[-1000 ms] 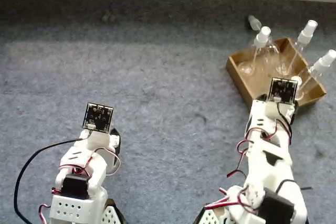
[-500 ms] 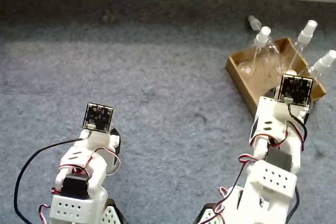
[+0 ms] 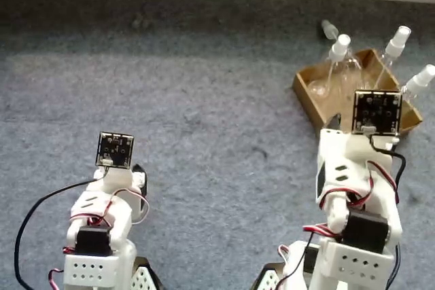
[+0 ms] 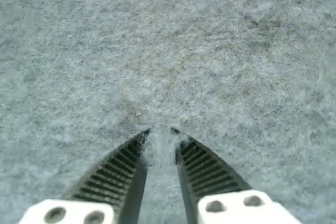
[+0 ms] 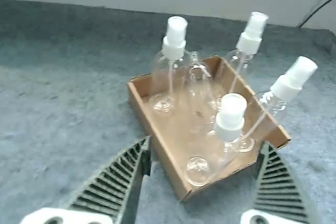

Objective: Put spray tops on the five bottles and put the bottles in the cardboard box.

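The cardboard box (image 5: 157, 124) (image 3: 307, 96) lies at the far right of the carpet. Several clear bottles with white spray tops lean in it: one (image 5: 168, 69) at its far corner, one (image 5: 223, 129) nearest me, another (image 5: 286, 85) over its side wall. My right gripper (image 5: 205, 145) hangs open just short of the box's near corner, nothing between its fingers (image 5: 118, 182). My left gripper (image 4: 160, 130) points down at bare carpet at the near left. Its serrated fingers (image 4: 118, 169) are almost together, leaving a thin slit that holds nothing.
The grey carpet (image 3: 204, 100) covers the whole table, with a pale wall along the far edge. The right arm (image 3: 357, 188) rises upright before the box, the left arm (image 3: 102, 215) at the near left. A black cable (image 3: 30, 219) loops beside the left arm.
The right arm has raised its gripper higher before the box. The left arm has shifted a little to the left.
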